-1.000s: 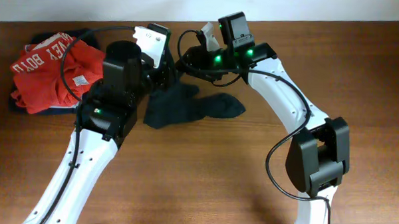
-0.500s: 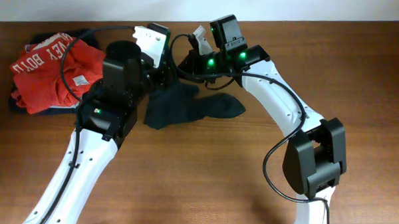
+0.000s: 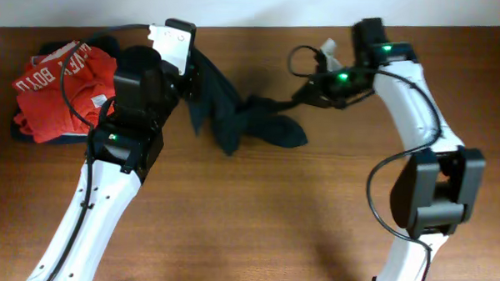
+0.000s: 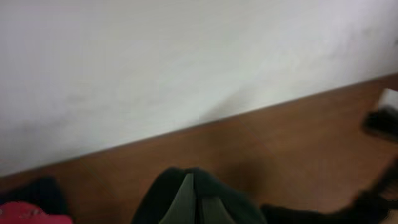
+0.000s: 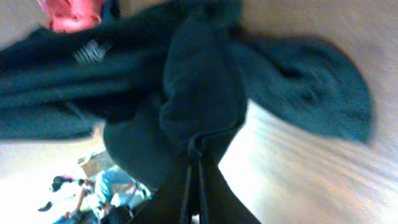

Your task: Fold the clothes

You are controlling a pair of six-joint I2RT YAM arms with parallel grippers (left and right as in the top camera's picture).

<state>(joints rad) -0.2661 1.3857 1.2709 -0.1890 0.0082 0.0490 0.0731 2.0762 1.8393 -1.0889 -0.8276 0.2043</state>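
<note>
Along the far edge of the tabletop [image 3: 256, 216], toward its middle, the black T-shirt-like garment [image 3: 234, 119] is held stretched between the two arms. One end is raised at the left fingers [image 4: 185, 198], which are seen in the left wrist view clenched on a fold of the black fabric, with the white wall [image 4: 155, 62] behind them. The other end is drawn out in a thin, taut strip to the right fingers [image 5: 181, 190], which are pressed together on a bunched ridge of the same cloth. Between the two grips the garment sags, and a rounded lobe of it rests on the wood below the strip. A small pale tag [image 5: 90, 51] is visible on the fabric in the right wrist view. Near the far left corner, an orange-red shirt [image 3: 60, 88] with white lettering is heaped on a navy-blue garment [image 3: 18, 131], just beside the left arm.
</note>
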